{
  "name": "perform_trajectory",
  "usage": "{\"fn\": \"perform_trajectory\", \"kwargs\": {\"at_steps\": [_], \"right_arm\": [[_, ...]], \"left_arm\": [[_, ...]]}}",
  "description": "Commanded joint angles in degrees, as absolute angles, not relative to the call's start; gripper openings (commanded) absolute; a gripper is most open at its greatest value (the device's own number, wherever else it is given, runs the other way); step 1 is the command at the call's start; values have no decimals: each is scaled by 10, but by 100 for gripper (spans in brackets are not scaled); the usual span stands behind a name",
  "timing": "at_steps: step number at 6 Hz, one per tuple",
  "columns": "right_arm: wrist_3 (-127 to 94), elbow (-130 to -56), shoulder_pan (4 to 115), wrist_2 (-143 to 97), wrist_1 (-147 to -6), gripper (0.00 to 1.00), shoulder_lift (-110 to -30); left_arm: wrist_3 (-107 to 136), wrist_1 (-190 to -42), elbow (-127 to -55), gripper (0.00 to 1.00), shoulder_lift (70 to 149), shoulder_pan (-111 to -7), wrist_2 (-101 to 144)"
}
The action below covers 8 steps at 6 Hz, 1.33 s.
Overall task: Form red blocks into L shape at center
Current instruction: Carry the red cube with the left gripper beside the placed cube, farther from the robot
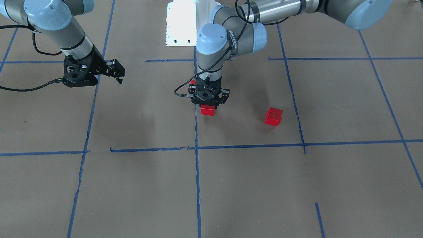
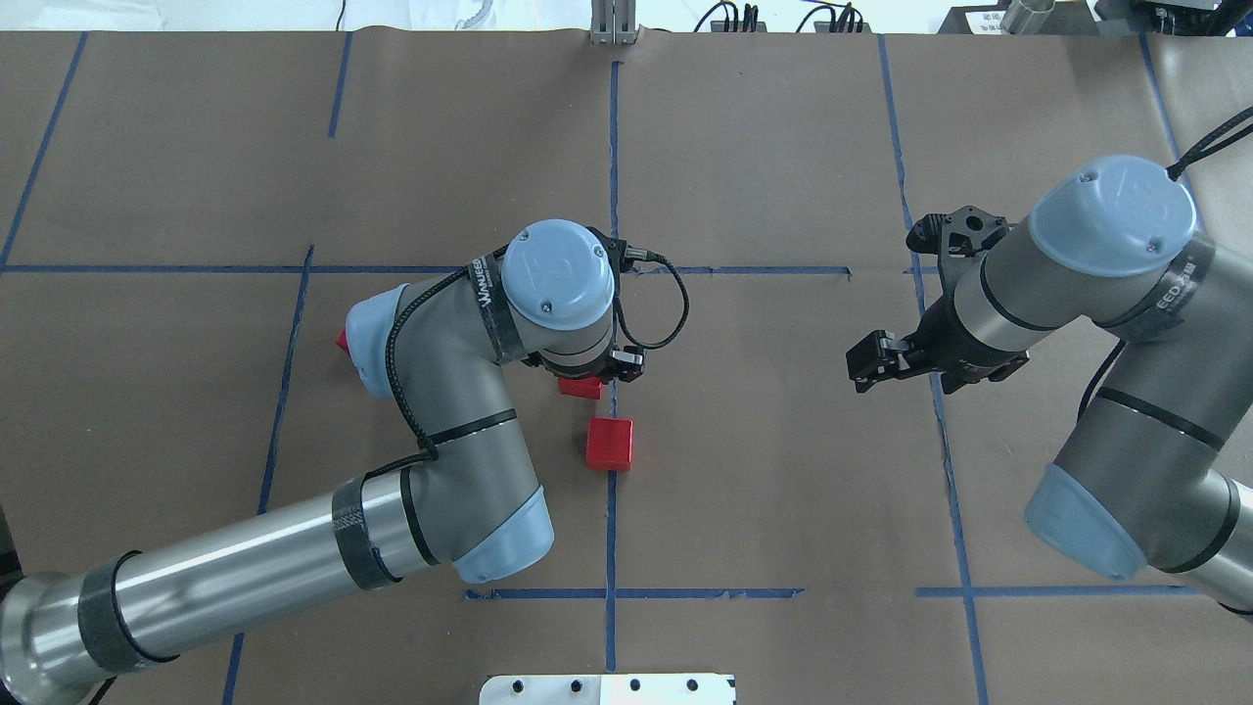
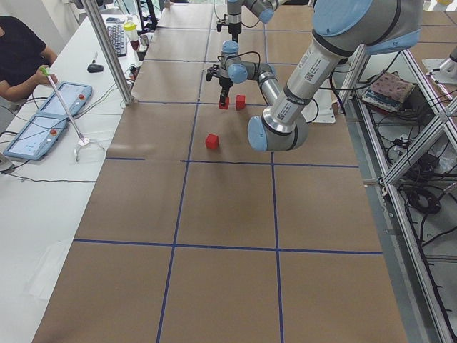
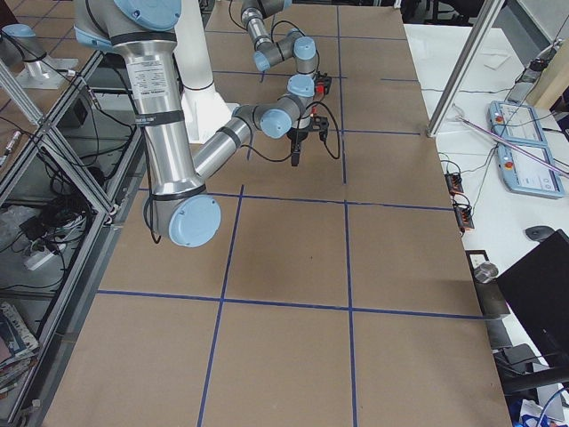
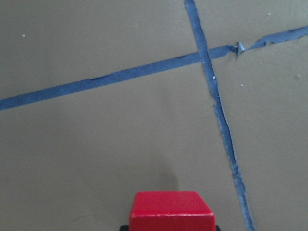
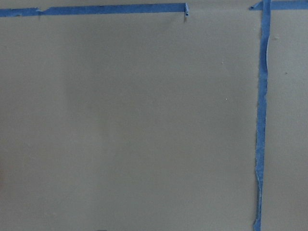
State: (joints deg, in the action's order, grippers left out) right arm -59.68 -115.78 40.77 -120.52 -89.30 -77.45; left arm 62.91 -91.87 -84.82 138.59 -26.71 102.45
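left gripper holding a red block at the center strip

the left gripper (image 1: 208, 104) has its jaws closed on one red block (image 1: 208, 111), low over the paper beside the blue tape strip (image 2: 612, 509); i cannot tell whether it touches down. it is probably held there to be set against the second block (image 2: 609, 444), which lies near it toward the robot's edge of the table (image 2: 147, 147) with a gap between them. the third block (image 1: 273, 116) lies well apart toward the table's left end, so the l looks unfinished. the right gripper (image 1: 121, 73) hangs with jaws apart and nothing in them, over the right border tape of the center (image 2: 764, 441). that is well off from the left arm, and every block is far from the table's edges.
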Motion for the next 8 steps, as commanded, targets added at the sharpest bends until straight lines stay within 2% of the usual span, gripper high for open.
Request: {"fn": "perform_trajectory", "kwargs": {"at_steps": [1, 8], "right_arm": [[-597, -1158, 408, -1203, -893, 100, -780], [-597, -1158, 407, -1202, -892, 100, -781]], "left_arm": [[662, -916, -846, 0, 1396, -247, 1022], [707, -924, -836, 1, 1397, -243, 1023]]}}
